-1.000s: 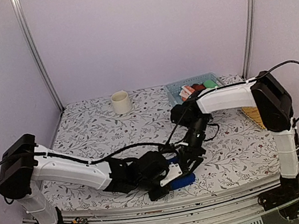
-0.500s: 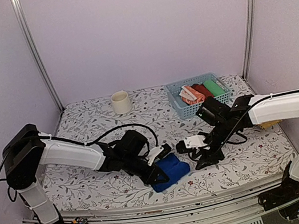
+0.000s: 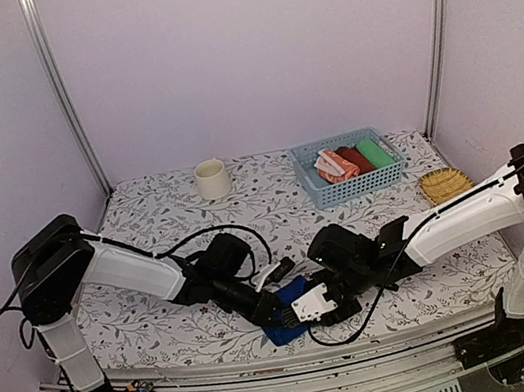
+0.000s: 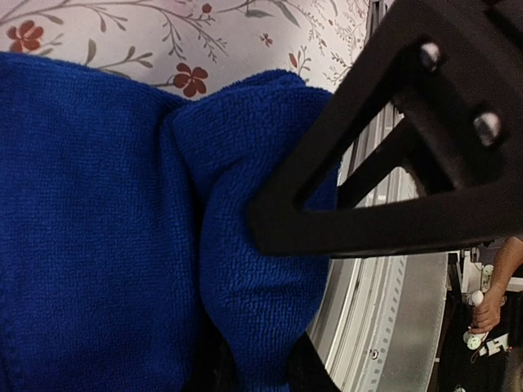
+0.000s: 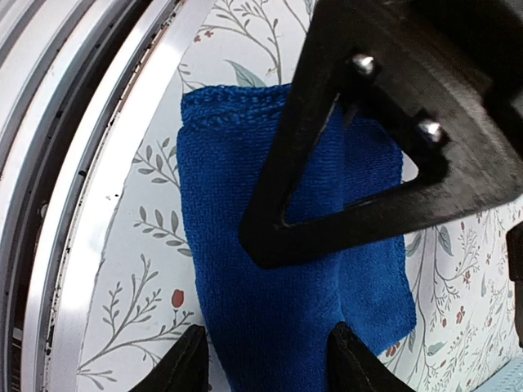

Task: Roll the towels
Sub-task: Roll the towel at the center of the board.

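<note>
The blue towel (image 3: 284, 329) lies partly folded near the table's front edge, between both grippers. My left gripper (image 3: 272, 308) is shut on a bunched fold of it; the left wrist view shows the blue towel (image 4: 122, 204) pinched between my gripper's (image 4: 253, 377) jaws. My right gripper (image 3: 314, 307) is open and set down over the towel's right side; in the right wrist view its jaws (image 5: 274, 367) stand wide on either side of the blue towel (image 5: 245, 269). The orange-salmon towel (image 3: 331, 166) lies rolled in the blue basket (image 3: 313, 185).
The basket at the back right also holds a red roll (image 3: 351, 160) and a green roll (image 3: 371, 152). A cream cup (image 3: 211, 178) stands at the back. A woven yellow dish (image 3: 445, 185) sits at the right. The metal front rail (image 5: 73, 212) runs close beside the towel.
My right gripper has swung left from the table's right middle onto the blue towel. My left gripper has stayed on the towel, which now looks more bunched.
</note>
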